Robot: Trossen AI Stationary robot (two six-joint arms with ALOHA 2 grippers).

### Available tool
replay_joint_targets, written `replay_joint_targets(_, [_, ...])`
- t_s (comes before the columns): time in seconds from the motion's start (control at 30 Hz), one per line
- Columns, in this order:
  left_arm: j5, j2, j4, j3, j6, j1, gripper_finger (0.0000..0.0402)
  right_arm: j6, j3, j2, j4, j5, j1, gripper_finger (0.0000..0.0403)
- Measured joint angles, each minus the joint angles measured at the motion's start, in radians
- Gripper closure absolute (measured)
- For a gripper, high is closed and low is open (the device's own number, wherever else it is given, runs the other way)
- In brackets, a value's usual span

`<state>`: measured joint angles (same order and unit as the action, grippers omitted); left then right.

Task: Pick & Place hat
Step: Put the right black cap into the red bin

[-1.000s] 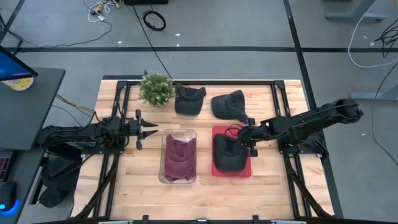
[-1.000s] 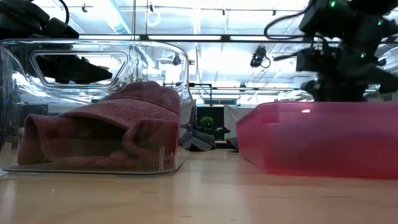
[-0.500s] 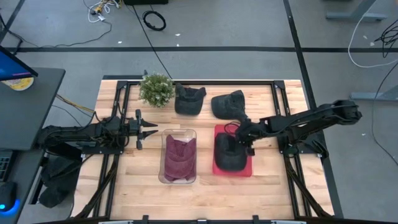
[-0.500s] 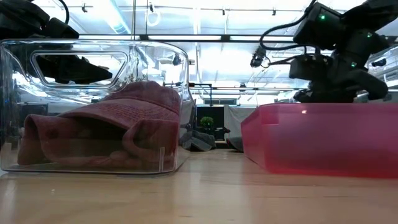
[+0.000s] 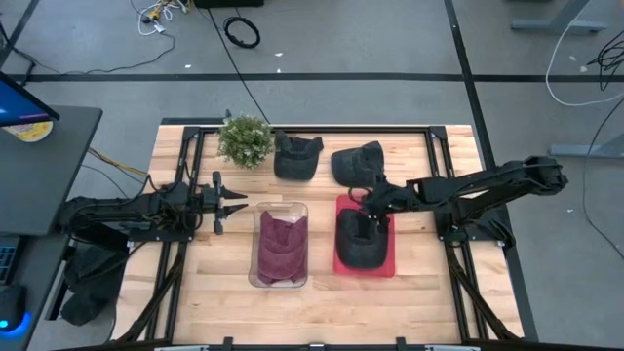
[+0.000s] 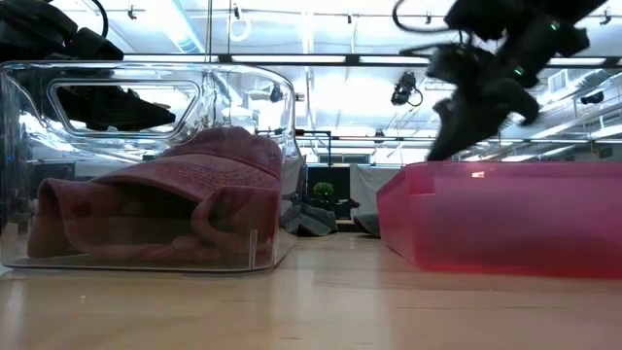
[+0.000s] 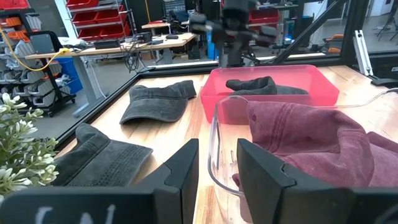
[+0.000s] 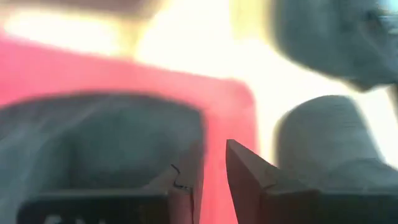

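On the table's right half: right gripper (image 5: 370, 207) hangs over the red bin's (image 5: 390, 265) far end, just above the dark cap (image 5: 361, 244) lying inside it; from the right wrist view its fingers (image 8: 245, 171) stand a narrow gap apart with nothing between them.
Dark cap in bin: fills most of the red bin, resting free of the gripper.
Clear bin (image 5: 281, 210): just left of the red one, holding a maroon cap (image 5: 281, 246).
Loose caps: two more dark caps (image 5: 295, 156) (image 5: 356, 162) lie on the wood at the far edge.
Plant (image 5: 245, 139): small green one, beside the left loose cap.
Left gripper (image 5: 234, 205): waits left of the clear bin, fingers slightly parted, empty.
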<state>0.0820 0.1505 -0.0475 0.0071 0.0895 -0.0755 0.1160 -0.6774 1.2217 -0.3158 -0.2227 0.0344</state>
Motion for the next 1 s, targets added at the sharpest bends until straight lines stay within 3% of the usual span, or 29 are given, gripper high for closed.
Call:
replay_joint_targets(0.1, [0.000, 0.000, 0.000, 0.000, 0.000, 0.000, 0.0287, -0.072, -0.058, 0.000, -0.019, -0.076, -0.031, 0.0332])
replay_joint_targets(0.37, [0.000, 0.000, 0.000, 0.000, 0.000, 0.000, 0.0287, -0.258, -0.103, 0.000, -0.055, -0.084, -0.207, 0.0311])
replay_joint_targets(0.73, [0.000, 0.000, 0.000, 0.000, 0.000, 0.000, 0.0287, -0.422, -0.096, 0.021, -0.021, -0.081, -0.362, 0.0207])
replay_joint_targets(1.0, [0.000, 0.000, 0.000, 0.000, 0.000, 0.000, 0.0287, -0.400, -0.096, 0.193, 0.069, 0.005, -0.468, 0.0158])
